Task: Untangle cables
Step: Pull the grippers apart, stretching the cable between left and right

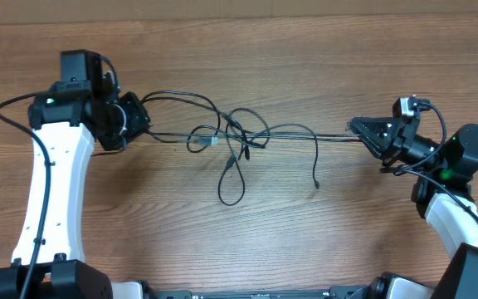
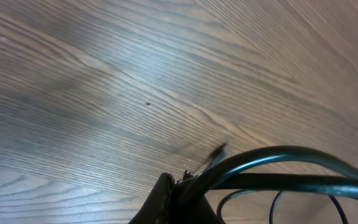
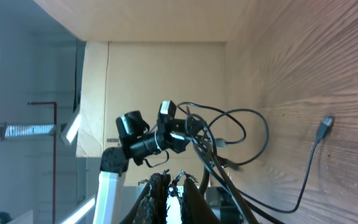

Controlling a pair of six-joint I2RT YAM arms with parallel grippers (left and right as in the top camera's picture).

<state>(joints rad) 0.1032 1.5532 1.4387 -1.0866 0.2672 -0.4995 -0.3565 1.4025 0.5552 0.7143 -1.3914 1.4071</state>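
Left arm [image 1: 52, 183] runs up the left side of the table and bends in toward the middle, its white forearm long and straight. Right arm [image 1: 459, 208] comes in from the lower right corner, wrist turned to face left. The two point at each other across the wooden table [image 1: 305, 50], well apart. Left gripper [image 1: 146, 126] is pressed together on the cables [image 1: 239, 137], black strands fanning out of its tips in the wrist view. Right gripper [image 1: 357, 127] is pinched on the other end of the same bundle, and a strand runs taut and straight between them. Midway sits the knot [image 1: 237, 133], loops spilling toward the robot's side, one loose plug [image 1: 316, 184] lying on the wood. Beyond the table edge stands a tan panel [image 3: 154, 81]
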